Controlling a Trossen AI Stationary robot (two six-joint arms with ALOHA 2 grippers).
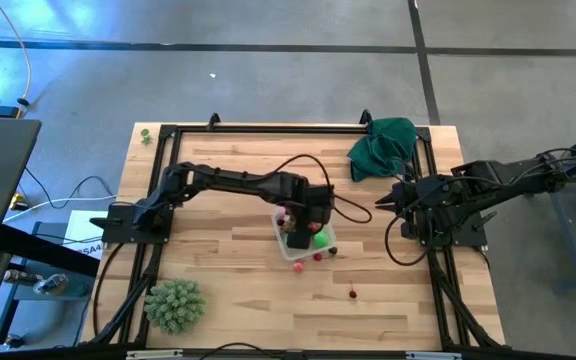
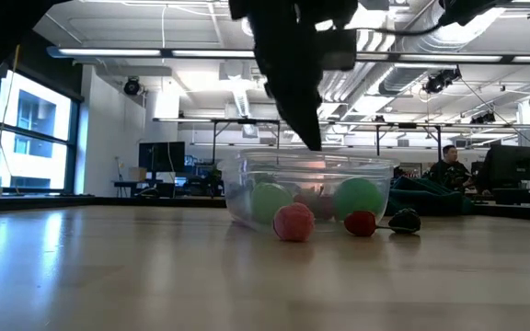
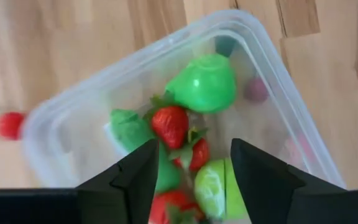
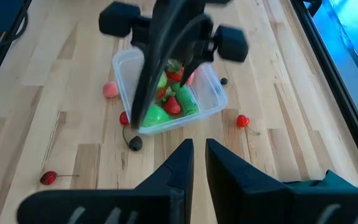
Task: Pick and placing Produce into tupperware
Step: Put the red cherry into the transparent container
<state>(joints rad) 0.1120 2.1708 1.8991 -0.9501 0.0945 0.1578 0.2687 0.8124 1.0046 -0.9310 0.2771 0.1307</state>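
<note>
On the table [image 1: 228, 300], the job looks well along. The tupperware [image 4: 213, 99] sits near the middle and already holds several strawberries and green pieces. The left tool [image 3: 191, 180] hangs over it, fingers apart and empty; the right tool [image 4: 199, 163] waits at the table's right side, nearly closed on nothing. Left outside: a pink piece [image 4: 109, 89], red berries [image 4: 242, 120], and a dark one [image 4: 135, 143].

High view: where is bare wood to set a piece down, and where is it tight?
Bare wood lies between the spiky ball and the tupperware, and between the left arm and the green cloth. It is crowded around the tupperware: the left hand hangs over it, open, and loose produce lies beside it.
</note>
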